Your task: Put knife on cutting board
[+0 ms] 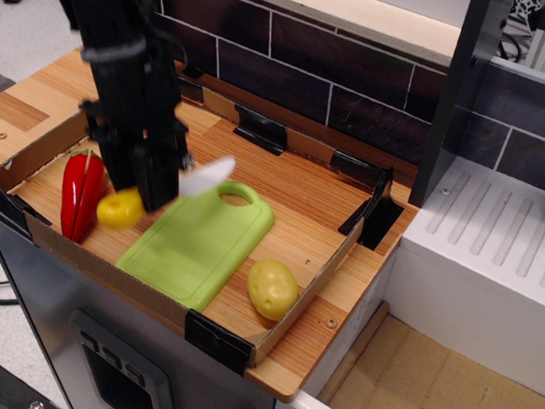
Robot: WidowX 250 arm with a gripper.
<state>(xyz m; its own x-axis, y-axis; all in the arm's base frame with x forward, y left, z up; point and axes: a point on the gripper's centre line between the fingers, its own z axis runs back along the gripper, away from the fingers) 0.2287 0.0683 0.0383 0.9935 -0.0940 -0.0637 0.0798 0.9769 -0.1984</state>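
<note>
My black gripper is shut on the knife and holds it in the air. The white blade sticks out to the right over the far left part of the cutting board. The yellow handle end hangs to the left, beside the board's left edge. The light-green cutting board lies flat in the middle of the cardboard tray, its oval handle hole at the far end. The middle of the knife is hidden by my fingers.
A red pepper lies at the left of the tray, close to the knife's handle. A yellow potato-like toy sits by the board's near right corner. The cardboard tray wall rims the area. A dark tiled wall stands behind.
</note>
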